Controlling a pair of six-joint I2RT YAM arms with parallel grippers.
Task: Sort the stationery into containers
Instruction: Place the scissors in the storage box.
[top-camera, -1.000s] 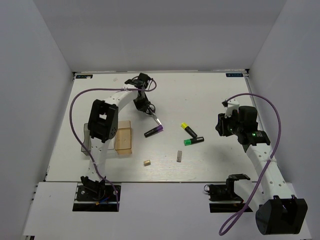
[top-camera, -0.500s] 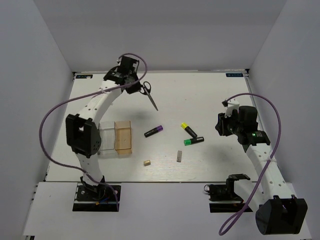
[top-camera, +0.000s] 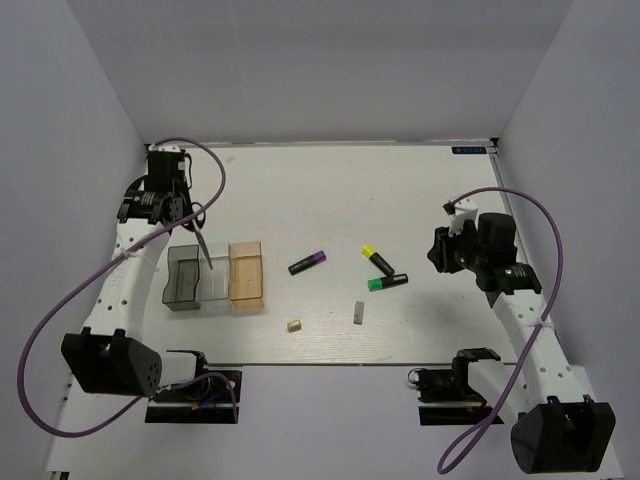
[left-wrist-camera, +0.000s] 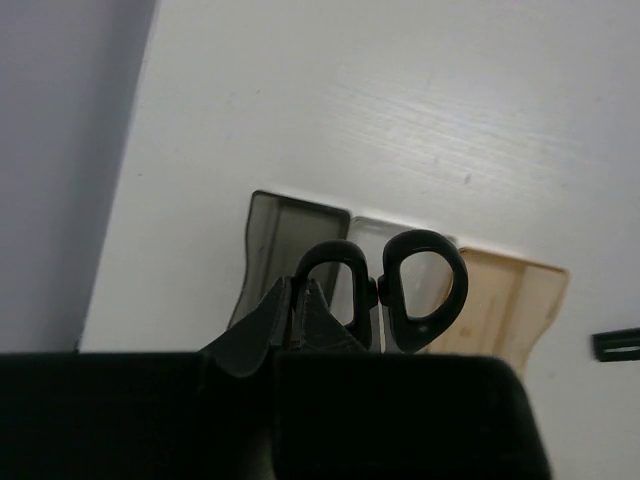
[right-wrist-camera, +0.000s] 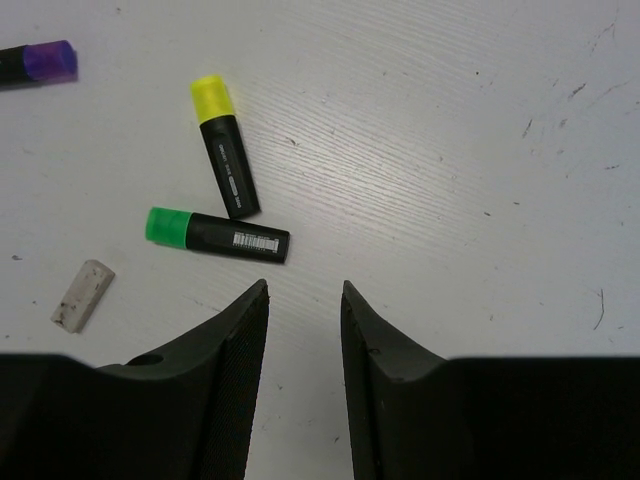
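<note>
1. Left gripper (top-camera: 178, 205): the jaws are closed on the small black-handled scissors (top-camera: 200, 238), gripping them at one handle loop. In the left wrist view both loops (left-wrist-camera: 398, 288) stand up just beyond the fingers (left-wrist-camera: 285, 318).
2. Scissors position: they hang blades-down at the far-left part of the white table (top-camera: 400, 190), over the row of boxes. The blade tip lies near the boundary between the smoky dark transparent box (top-camera: 181, 279) and the clear plastic box (top-camera: 214, 285). Contact with either box cannot be determined.
3. The see-through amber plastic box (top-camera: 246, 275) sits at the right end of the row, touching the clear box.
4. Right gripper (right-wrist-camera: 303, 295): the jaws stand apart and hold nothing. It hovers above the table, right of the markers.
5. Loose items on the table:
   - purple-capped black marker (top-camera: 308, 262), mid-table;
   - yellow-capped black marker (right-wrist-camera: 224, 145) and green-capped black marker (right-wrist-camera: 215, 232), close together;
   - small grey bar (right-wrist-camera: 83, 295), near the green cap;
   - tiny tan block (top-camera: 293, 325), left of the bar.
</note>
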